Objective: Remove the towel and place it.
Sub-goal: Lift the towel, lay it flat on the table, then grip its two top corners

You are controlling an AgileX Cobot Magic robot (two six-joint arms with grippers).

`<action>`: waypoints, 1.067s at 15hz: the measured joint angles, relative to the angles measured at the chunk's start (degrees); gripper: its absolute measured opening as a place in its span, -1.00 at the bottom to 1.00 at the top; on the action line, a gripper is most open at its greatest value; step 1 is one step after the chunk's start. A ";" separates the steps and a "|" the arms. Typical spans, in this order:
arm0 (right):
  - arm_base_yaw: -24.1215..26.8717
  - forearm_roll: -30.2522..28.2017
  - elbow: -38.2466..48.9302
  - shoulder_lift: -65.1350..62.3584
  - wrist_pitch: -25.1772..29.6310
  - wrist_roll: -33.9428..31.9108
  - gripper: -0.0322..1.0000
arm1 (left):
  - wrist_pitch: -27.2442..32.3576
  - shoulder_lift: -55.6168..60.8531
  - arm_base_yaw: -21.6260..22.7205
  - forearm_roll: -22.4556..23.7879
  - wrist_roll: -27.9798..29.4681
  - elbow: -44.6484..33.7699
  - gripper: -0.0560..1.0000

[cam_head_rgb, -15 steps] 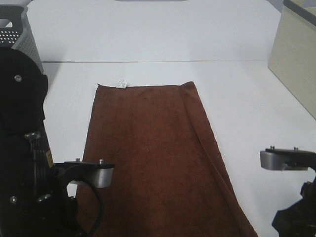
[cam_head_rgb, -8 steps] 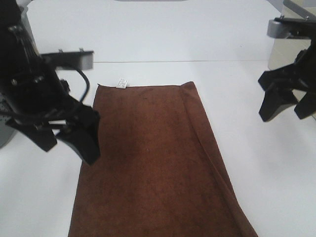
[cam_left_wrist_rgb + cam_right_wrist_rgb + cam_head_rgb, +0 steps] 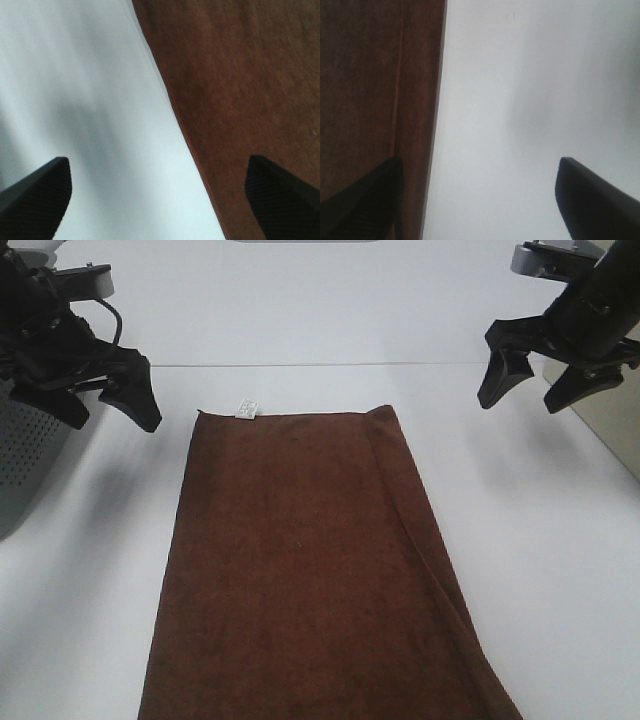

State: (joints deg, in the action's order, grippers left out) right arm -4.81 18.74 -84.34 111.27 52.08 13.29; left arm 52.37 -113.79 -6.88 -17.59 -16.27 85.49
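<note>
Brown towel [image 3: 300,560] flat, white table [image 3: 545,540] along both long edges.

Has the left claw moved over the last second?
Yes. The left claw went along the towel from its near left edge to its far left corner.

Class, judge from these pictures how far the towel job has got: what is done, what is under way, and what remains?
Done: nothing that shows; the towel lies spread flat on the table, white tag at its far edge. In hand: the left gripper and right gripper hang open above the table near the far corners, touching no cloth. To do: gripping the towel, lifting it away and placing it.
</note>
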 joint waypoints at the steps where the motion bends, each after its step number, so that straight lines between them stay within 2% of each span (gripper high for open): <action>1: 0.00 0.00 -3.27 3.09 -0.06 0.11 0.61 | -0.06 -3.04 0.40 -0.63 -0.40 3.15 0.74; 4: 0.00 0.06 -13.58 12.32 -0.17 1.66 0.61 | 0.06 -11.63 0.40 -3.38 -2.29 12.49 0.74; 6: 0.00 0.74 -18.28 17.36 -0.23 2.52 0.61 | 0.74 -20.40 0.40 -7.51 -4.30 22.98 0.74; 10: 0.00 4.58 -23.20 25.10 -0.23 4.58 0.61 | 4.47 -30.77 0.40 -9.57 -4.70 34.32 0.74; 14: 0.00 8.37 -24.06 28.25 -1.26 5.04 0.61 | 5.84 -33.63 0.40 -11.29 -4.81 37.93 0.74; 16: -0.34 9.40 -24.24 28.59 -4.13 5.10 0.61 | 5.84 -33.80 0.40 -11.40 -4.81 38.10 0.74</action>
State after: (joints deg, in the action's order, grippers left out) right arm -5.16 28.13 -108.58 139.86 47.96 18.39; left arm 58.21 -147.59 -6.47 -28.99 -21.08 123.59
